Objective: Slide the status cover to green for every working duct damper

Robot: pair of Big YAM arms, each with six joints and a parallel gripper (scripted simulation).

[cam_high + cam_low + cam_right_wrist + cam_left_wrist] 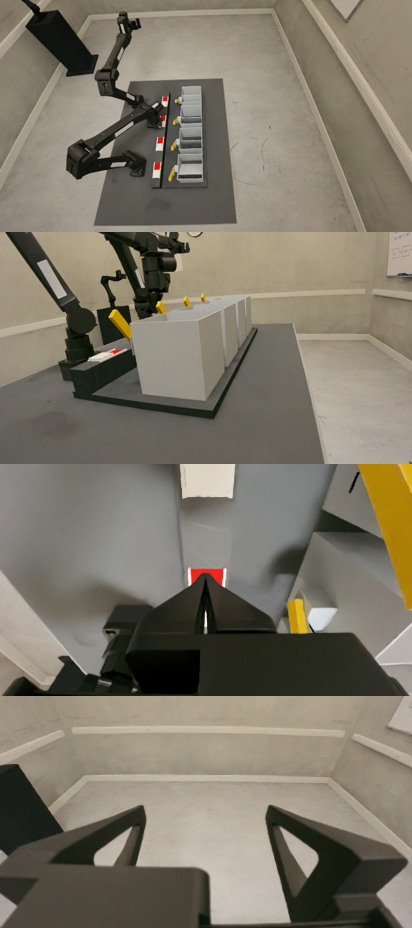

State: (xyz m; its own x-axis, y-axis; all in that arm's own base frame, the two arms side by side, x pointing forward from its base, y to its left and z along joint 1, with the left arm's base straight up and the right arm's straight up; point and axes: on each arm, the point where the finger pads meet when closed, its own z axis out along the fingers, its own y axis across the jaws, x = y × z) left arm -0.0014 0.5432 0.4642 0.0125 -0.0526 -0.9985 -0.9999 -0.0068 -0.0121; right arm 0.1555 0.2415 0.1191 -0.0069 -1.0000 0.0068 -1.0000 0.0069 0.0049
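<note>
Four grey box dampers [190, 167] [190, 139] [191, 111] [191, 90] stand in a row, each behind its slider. Yellow levers [171, 173] [172, 145] [175, 121] [176, 100] tilt from their sides. All four sliders [156, 171] [159, 145] [164, 123] [165, 103] show red beside white covers. My right gripper [205, 579] is shut and empty, pointing down over the second slider from the back; its fingers hide part of that slider in the right wrist view. My left gripper [138, 23] [205, 811] is open and empty, raised far behind the row.
A low dark rail [86, 376] carries the sliders in front of the dampers. The right arm [115, 131] stretches across the front side of the rail. A black pedestal [57, 40] stands at the back left of the top view.
</note>
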